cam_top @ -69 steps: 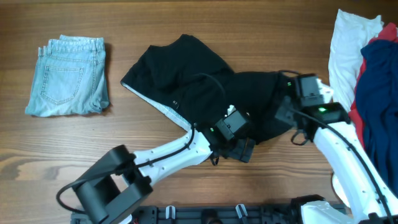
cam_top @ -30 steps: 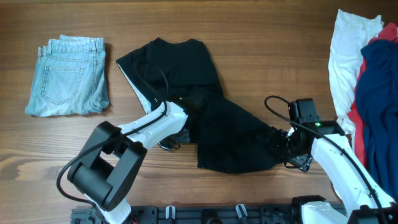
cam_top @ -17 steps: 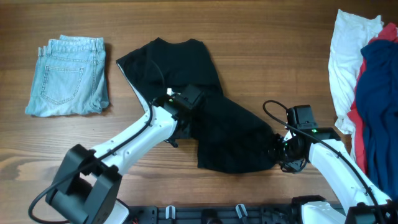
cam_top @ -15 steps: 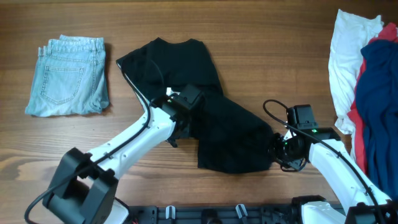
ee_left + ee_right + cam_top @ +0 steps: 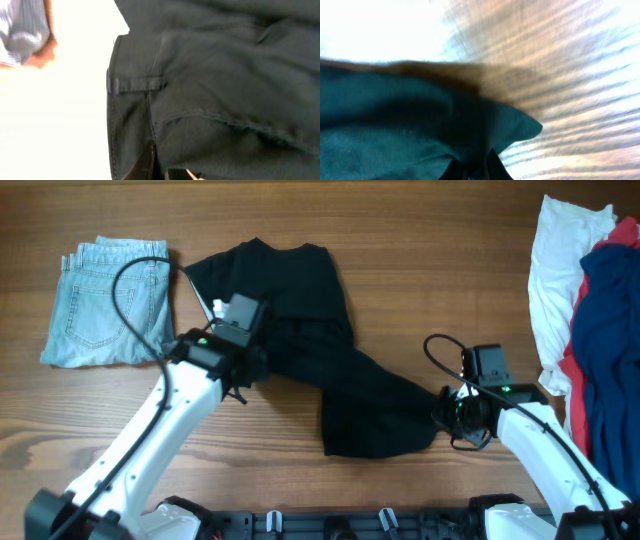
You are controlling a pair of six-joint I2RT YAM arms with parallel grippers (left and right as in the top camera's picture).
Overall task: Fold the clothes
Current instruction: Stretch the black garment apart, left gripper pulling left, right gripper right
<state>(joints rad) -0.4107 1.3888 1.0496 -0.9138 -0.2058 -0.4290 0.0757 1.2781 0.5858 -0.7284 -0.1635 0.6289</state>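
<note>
Black fabric trousers (image 5: 345,395) sprawl across the wooden tabletop (image 5: 420,280), the left pincer (image 5: 250,366) and right pincer (image 5: 446,413) each clamped on the cloth.

surface: wooden table (image 5: 420,290) | grain: lengthwise, warm brown | light: even

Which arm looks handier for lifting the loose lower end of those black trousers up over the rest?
Right. Its pincer sits at the lower right edge of the black trousers, and its wrist view shows cloth caught in it. The left pincer is up at the waistband end.
</note>
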